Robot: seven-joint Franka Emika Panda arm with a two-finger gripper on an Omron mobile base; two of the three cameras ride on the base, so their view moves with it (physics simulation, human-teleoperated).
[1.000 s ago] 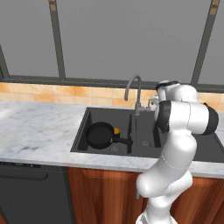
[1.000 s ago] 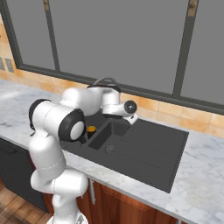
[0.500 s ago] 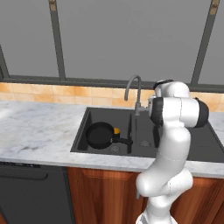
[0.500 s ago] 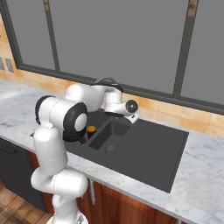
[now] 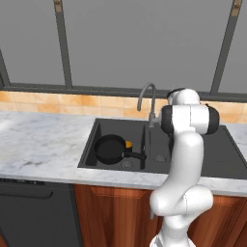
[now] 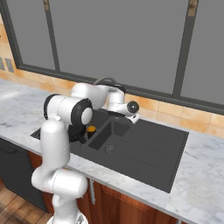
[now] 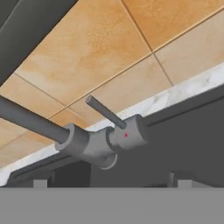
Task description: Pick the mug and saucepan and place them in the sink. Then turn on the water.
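Left base view: one saucepan (image 5: 110, 148), one mug (image 5: 128, 144).

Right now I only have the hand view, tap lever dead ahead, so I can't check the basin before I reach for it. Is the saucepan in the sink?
Observer: Yes. The saucepan lies in the left basin of the sink, with its handle pointing right.
Operator: And the mug?
Observer: The mug is in the same basin, close to the pan's rim and just behind the handle.
Operator: Is any water running?
Observer: No stream falls from the spout of the tap.
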